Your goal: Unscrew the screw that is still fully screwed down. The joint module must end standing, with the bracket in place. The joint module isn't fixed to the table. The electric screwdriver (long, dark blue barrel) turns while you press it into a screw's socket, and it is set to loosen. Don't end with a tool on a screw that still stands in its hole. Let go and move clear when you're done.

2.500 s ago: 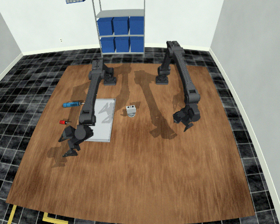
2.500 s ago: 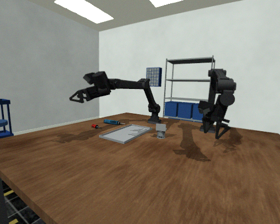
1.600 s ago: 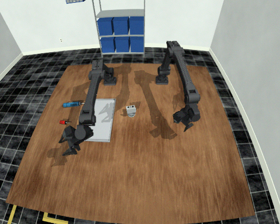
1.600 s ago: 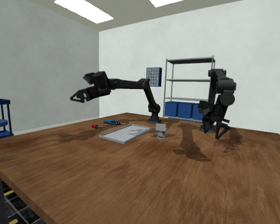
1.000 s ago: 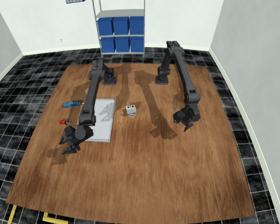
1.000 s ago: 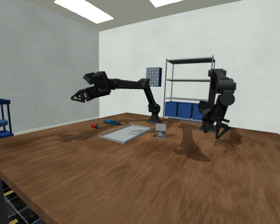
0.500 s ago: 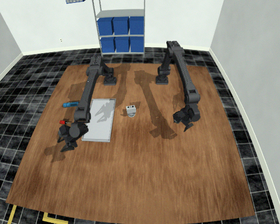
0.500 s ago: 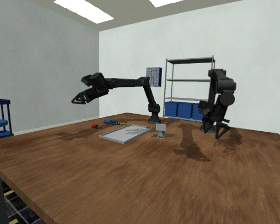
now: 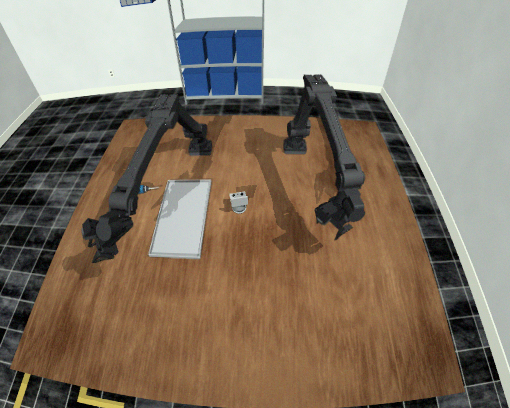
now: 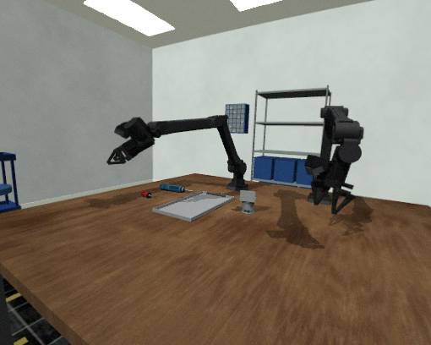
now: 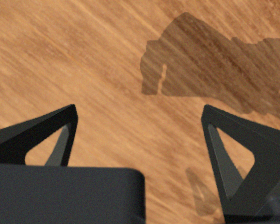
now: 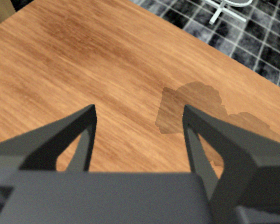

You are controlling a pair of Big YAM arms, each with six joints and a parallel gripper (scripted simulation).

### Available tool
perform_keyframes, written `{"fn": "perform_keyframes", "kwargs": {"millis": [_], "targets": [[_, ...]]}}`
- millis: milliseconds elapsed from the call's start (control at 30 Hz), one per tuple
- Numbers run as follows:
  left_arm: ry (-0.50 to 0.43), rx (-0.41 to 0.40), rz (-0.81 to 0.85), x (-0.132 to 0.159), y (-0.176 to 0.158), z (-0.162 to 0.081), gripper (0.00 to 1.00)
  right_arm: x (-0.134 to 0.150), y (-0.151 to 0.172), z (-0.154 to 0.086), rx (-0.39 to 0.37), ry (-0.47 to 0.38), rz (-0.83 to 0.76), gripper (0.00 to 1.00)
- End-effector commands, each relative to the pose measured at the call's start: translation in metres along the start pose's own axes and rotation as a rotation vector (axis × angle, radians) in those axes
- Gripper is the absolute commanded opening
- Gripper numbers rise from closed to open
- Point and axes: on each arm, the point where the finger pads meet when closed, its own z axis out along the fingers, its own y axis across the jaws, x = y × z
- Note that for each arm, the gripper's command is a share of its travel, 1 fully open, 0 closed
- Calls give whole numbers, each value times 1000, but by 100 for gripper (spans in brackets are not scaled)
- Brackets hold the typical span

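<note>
Joint module (image 9: 239, 210) (image 10: 248, 207), a small grey cylinder, stands near the middle of the tabletop (image 9: 275, 310) (image 10: 190, 262) (image 11: 115, 60) (image 12: 125, 75), beside the tray. I judge it stiff but light enough to tip or spin under my bit, since nothing fixes it; I would have one claw hold the round body low while the other drives straight down. Its pale, block-like bracket (image 9: 239, 201) (image 10: 248, 195) sits on top and looks rigid; I would avoid squeezing or prying it. Two dark spots show on it, but I cannot tell which screw is fully down. The room around me has pale walls, a dark tiled floor and a grey metal shelf unit (image 9: 220, 23) (image 10: 291, 93). The brown wooden tabletop looks flat, perhaps smooth enough to let the module slide. My left claw (image 9: 335, 232) (image 10: 327, 207) (image 11: 139, 111) is released and wide; my right claw (image 9: 100, 259) (image 10: 111, 162) (image 12: 139, 112) is released, partly spread, grasping nothing. A shallow grey tray (image 9: 185, 220) (image 10: 190, 209) lies flat, with the long, dark blue electric screwdriver (image 9: 143, 189) (image 10: 171, 188) near it, best taken by its barrel, and a smaller red-handled tool (image 10: 145, 194).
</note>
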Motion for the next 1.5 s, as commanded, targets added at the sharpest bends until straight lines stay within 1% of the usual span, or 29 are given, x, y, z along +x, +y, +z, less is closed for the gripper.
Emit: {"fn": "perform_keyframes", "kwargs": {"millis": [0, 133, 200, 300, 333, 700, 767, 800, 867, 900, 933, 1267, 1333, 1367, 1433, 1467], "targets": [[-20, -34, 9, -10, 10, -15, 100, -14, -44, 6, 18, 31, 41, 65], [-20, -34, 9, -10, 10, -15, 100, -2, -77, 24, 24, 99, 38, 65], [-20, -34, 9, -10, 10, -15, 100, -6, -74, 25, 16, 82, 48, 65], [-20, -34, 9, -10, 10, -15, 100, -7, -74, 25, 15, 80, 49, 65], [-20, -34, 9, -10, 10, -15, 100, 3, -85, 27, 26, 118, 42, 65], [-20, -34, 9, -10, 10, -15, 100, 52, -180, 51, 43, 325, 77, 65], [-20, -34, 9, -10, 10, -15, 100, 49, -178, 52, 36, 312, 80, 65], [-20, -34, 9, -10, 10, -15, 100, 57, -176, 59, 39, 320, 74, 65], [-20, -34, 9, -10, 10, -15, 100, 57, -176, 59, 39, 320, 74, 65], [-20, -34, 9, -10, 10, -15, 100, 60, -177, 44, 30, 343, 72, 65], [-20, -34, 9, -10, 10, -15, 100, 63, -196, 50, 45, 365, 90, 65], [-20, -34, 9, -10, 10, -15, 100, 119, -279, 47, 62, 563, 163, 65], [-20, -34, 9, -10, 10, -15, 100, 118, -278, 48, 58, 557, 160, 65], [-20, -34, 9, -10, 10, -15, 100, 128, -275, 57, 60, 565, 154, 65], [-20, -34, 9, -10, 10, -15, 100, 128, -275, 57, 60, 565, 154, 65], [-20, -34, 9, -10, 10, -15, 100, 127, -273, 39, 48, 581, 158, 65]]}}
